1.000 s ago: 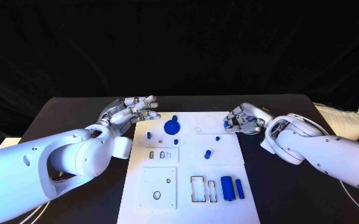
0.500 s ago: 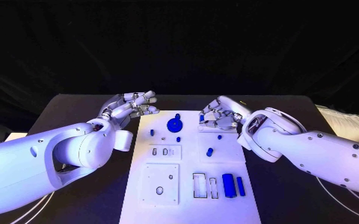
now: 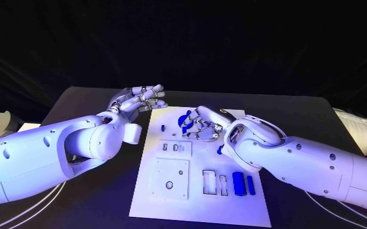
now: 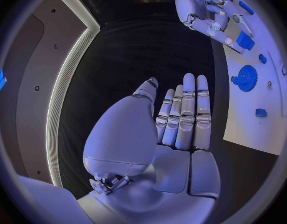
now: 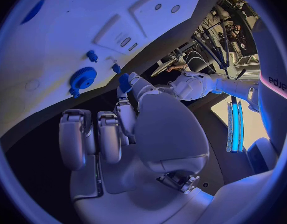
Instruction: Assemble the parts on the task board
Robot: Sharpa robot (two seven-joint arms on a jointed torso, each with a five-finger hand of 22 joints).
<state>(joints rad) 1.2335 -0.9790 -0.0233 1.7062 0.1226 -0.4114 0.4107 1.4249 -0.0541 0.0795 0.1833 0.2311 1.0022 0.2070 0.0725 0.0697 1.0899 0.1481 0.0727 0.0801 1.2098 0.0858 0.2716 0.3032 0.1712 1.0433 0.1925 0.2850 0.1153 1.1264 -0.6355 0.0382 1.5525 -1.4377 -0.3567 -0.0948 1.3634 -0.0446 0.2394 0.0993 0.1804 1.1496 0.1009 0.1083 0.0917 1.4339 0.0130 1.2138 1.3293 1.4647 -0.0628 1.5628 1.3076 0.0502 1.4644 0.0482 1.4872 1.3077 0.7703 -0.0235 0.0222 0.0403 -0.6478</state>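
The right hand [image 3: 202,124] pinches a small blue part [image 5: 124,81] over the board [image 3: 200,208], near its far edge. Lower it slowly. The left hand [image 3: 140,100] is flat, fingers together, empty.

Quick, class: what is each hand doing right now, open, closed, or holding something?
Left hand: open, fingers straight, holding nothing.
Right hand: pinching a small blue part.

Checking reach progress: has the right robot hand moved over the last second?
Yes. The right robot hand has travelled from the task board's right edge inward to beside the blue gear.
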